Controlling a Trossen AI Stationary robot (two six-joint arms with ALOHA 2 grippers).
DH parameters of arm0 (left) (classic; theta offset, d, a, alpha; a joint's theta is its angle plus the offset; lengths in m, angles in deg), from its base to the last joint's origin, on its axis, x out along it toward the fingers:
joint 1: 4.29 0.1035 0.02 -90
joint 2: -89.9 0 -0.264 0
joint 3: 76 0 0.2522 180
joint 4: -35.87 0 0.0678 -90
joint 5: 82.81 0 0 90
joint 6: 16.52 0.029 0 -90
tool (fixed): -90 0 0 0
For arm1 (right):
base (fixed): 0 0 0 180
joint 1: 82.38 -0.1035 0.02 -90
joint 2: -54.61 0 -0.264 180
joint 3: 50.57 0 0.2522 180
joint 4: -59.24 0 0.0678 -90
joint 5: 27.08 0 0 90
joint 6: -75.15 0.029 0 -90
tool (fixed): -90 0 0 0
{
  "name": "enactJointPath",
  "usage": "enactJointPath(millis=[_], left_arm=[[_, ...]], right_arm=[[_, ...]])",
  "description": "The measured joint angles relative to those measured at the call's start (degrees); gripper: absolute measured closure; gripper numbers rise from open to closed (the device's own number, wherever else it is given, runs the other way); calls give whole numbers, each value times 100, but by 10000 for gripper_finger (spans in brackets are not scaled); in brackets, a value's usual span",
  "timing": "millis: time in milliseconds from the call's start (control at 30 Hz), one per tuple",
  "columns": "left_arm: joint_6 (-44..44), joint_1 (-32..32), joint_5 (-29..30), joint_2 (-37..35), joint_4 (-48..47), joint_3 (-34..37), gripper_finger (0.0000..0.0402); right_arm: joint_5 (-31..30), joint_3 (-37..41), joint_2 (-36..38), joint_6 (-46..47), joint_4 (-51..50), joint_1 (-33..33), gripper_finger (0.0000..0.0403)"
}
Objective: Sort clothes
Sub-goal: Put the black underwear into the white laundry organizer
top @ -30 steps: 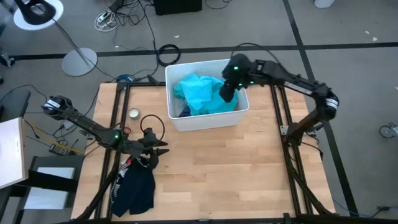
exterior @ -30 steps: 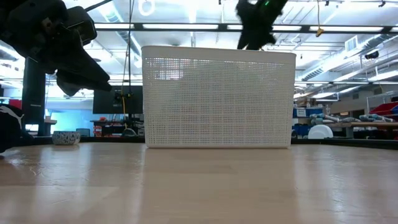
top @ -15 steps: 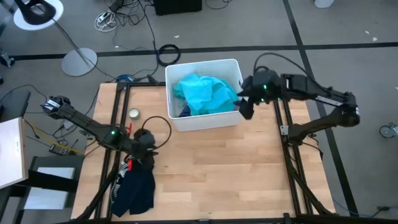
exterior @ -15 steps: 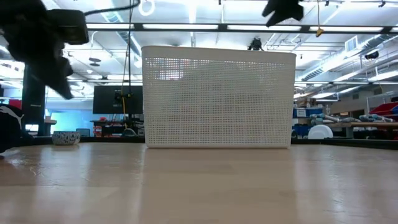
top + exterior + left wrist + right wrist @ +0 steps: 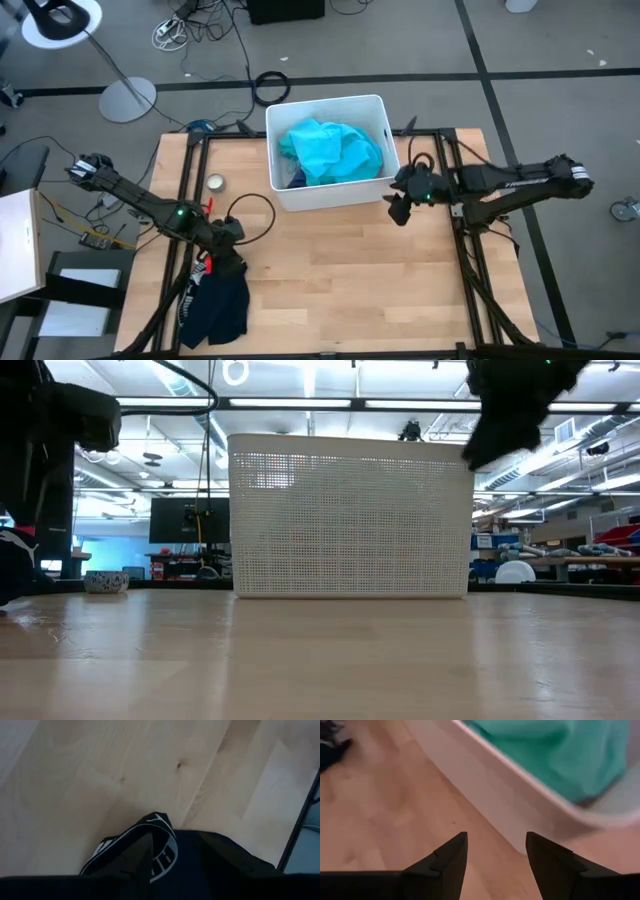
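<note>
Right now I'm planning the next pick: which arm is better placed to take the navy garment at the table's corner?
Left. Its hand hangs right over the navy garment, which fills the left wrist view. The right hand is open and empty across the table, beside the white bin.

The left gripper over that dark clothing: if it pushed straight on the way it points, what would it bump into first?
Most likely the navy garment itself. In the wrist view the left gripper has its open fingers straddling the striped hem, with bare table beyond. How far off the cloth is remains unclear.
</note>
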Motion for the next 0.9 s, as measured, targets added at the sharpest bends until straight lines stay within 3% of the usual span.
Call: enactJointPath(millis=[167, 367, 467, 600, 733, 900], left_arm=[[-198, 0, -18, 149, 226, 176, 241], [-362, 1, -247, 801, 378, 205, 249], [-444, 2, -546, 1221, 524, 207, 290], [-379, 0, -909, 1591, 843, 189, 385], [-247, 0, -955, 1608, 860, -195, 397], [448, 9, -862, 1482, 906, -1339, 399]], right_arm=[[-212, 981, 267, 592, 627, -194, 201], [-507, 1713, 504, 972, 1595, -356, 204], [-648, 1937, 554, 925, 2227, -464, 204], [-649, 2007, 570, 580, 2716, -564, 204], [-649, 2007, 570, 320, 3014, -619, 205], [-647, 2007, 612, -77, 3095, -634, 205]])
